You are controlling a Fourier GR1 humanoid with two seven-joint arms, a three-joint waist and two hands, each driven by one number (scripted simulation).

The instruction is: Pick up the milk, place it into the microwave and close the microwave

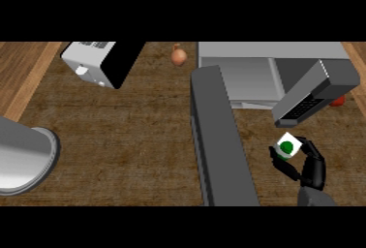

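The right hand (pixel 309 164) has its fingers curled round the milk (pixel 288 146), and it could bump the open door (pixel 220 140) of the microwave (pixel 250 80) going in.

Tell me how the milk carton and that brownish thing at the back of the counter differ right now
The milk carton is white with a green spot and boxy; the brown onion-like object is rounded with a pointed top. The milk carton is held off the counter in the right hand, fingers curled round it, near the open microwave; the brown object lies untouched on the counter, left of the microwave. Both are small compared with the microwave.
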